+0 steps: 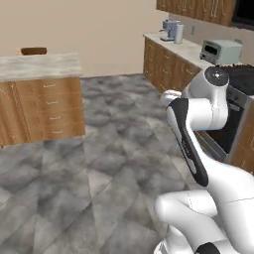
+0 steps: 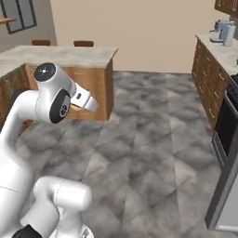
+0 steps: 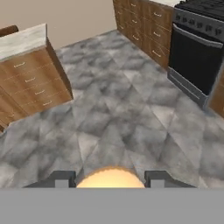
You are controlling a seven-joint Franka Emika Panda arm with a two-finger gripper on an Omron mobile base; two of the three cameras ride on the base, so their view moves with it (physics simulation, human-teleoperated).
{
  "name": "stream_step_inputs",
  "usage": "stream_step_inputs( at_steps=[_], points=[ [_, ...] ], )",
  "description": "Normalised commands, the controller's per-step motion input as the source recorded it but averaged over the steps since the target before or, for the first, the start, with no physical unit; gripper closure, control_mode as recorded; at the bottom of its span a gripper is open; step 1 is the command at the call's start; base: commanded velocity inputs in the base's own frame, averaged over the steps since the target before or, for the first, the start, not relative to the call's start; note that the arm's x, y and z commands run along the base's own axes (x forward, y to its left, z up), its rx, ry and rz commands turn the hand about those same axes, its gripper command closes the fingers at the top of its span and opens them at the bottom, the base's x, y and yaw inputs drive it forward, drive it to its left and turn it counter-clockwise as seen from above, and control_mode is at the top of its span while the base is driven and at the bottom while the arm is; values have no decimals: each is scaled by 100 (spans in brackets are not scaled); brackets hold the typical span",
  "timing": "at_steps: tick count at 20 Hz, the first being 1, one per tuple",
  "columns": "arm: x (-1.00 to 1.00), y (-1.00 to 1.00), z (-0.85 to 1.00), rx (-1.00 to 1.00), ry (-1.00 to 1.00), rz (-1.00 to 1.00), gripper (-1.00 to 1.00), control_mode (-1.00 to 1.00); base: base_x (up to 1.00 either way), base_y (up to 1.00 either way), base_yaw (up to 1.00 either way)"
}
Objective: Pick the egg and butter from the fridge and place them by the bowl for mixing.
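End effector (image 3: pixel 111 180) clamped on the egg (image 3: pixel 111 179): pale-yellow dome seated between the two dark fingertips (image 3: pixel 65 178), carried above the grey tiled floor (image 3: pixel 118 113). Island surface (image 3: pixel 22 41) with wooden drawers ahead to one side; black oven (image 3: pixel 197 57) to the other. Toaster oven (image 1: pixel 221 50) and coffee machine (image 1: pixel 171 30) on the far surface.

Risks, as judgement:
- Egg slip or drop onto the floor, caused by a rounded, smooth body held at two narrow contacts during base travel or a wide arm swing.
- Cracking, caused by added squeeze.
- Collision with island corner, caused by a low carry.

No brands, labels or legible writing.
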Motion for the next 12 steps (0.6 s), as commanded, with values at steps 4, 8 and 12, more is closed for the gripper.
stream_step_inputs(
  at_steps=[4,8,12],
  points=[
    [0,0,0,0,0,0,100,100,0,7,97],
    [0,0,0,0,0,0,100,100,0,5,100],
    [0,0,0,0,0,0,100,100,0,7,100]
  ],
)
